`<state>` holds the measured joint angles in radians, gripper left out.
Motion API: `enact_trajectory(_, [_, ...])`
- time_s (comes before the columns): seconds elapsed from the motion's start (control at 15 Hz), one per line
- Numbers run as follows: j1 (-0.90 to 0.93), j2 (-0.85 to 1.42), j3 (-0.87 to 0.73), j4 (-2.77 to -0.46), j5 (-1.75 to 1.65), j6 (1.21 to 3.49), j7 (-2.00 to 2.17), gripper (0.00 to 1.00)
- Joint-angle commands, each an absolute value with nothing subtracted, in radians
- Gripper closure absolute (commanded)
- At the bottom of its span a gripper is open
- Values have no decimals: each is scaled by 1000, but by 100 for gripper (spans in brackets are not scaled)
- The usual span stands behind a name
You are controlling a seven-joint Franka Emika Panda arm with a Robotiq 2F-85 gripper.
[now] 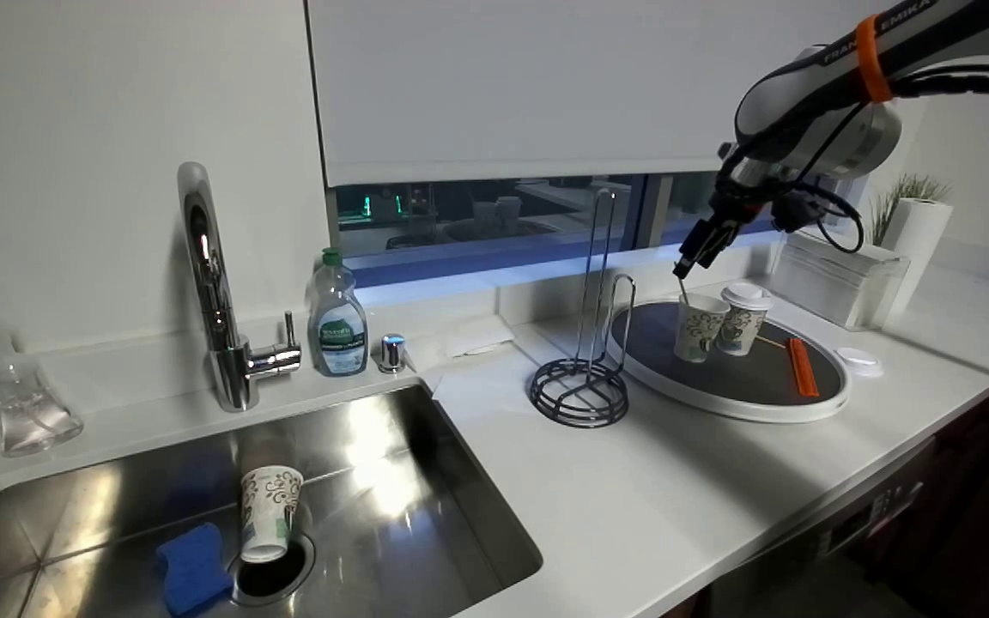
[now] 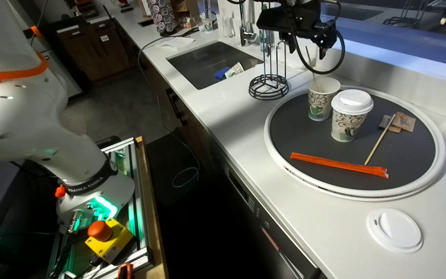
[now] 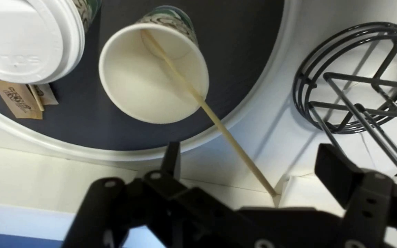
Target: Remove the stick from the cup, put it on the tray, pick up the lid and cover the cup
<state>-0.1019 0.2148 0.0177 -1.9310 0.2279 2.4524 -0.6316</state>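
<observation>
My claw (image 3: 248, 158) stands spread, top of the tilted stick (image 3: 218, 123) between its fingers (image 3: 173, 161) (foot observed inside the cup (image 3: 126, 79)).

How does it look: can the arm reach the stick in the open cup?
Probably yes: the fingers stand open, and in the wrist view the stick leans out of the cup, its free end showing between them, with nothing visibly in the way.

Arm (image 1: 812, 94) slants in from upper right in exterior view, bent downward at wrist (image 1: 829, 142). Tool (image 3: 248, 156) aims down, tilted; jaws spread wide, black fingers (image 3: 173, 160) well apart in wrist view. White base (image 2: 87, 199) upright in exterior view, lit green.
</observation>
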Motion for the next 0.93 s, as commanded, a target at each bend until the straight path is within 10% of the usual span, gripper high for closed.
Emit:
enact_trajectory(0.0, [-136,229,57,-1960,323,2535,-770,0])
enact_trajectory(0.2, [-151,243,83,-1962,399,2576,-840,0])
enact_trajectory(0.87, [-178,248,109,-1957,548,2606,-975,89])
